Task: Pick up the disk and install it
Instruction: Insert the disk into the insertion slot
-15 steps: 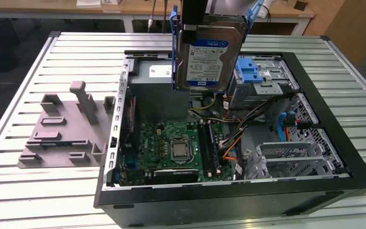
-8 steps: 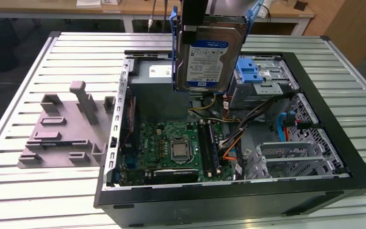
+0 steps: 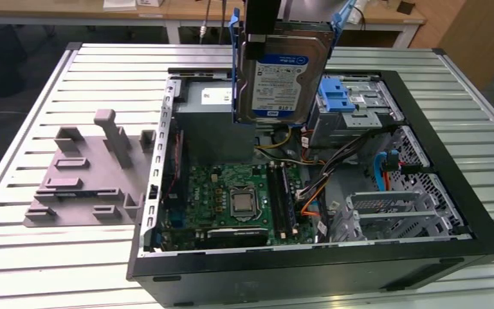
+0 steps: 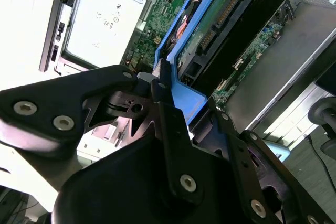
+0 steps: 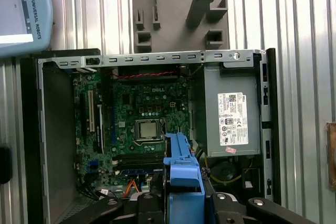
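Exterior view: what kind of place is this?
Probably a robot lab or workshop: an open computer case sits on a slatted metal table, the disk is held above it, and wooden desks stand behind.

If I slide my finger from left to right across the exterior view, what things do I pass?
Grey plastic holder on the table → grey power supply box → disk, held up in the air → blue latch → silver metal cage.
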`<action>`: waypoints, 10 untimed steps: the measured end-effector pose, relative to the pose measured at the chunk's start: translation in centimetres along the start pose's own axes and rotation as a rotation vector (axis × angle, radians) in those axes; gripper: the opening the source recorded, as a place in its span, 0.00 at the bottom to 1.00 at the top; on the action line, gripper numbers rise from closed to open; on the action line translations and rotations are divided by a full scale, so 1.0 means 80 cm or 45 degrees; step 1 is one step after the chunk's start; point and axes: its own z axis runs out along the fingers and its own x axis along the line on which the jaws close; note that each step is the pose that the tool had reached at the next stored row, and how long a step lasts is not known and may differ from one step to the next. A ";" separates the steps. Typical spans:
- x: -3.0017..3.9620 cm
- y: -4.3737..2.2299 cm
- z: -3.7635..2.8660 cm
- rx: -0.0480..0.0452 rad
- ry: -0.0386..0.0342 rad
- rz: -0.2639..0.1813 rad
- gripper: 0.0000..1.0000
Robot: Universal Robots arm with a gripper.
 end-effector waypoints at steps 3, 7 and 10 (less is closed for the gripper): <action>0.0000 0.0000 0.0000 0.000 0.0001 0.000 0.36; 0.0054 -0.0004 -0.0002 0.000 0.0002 0.000 0.36; 0.0130 -0.0009 -0.0002 0.000 0.0001 0.000 0.36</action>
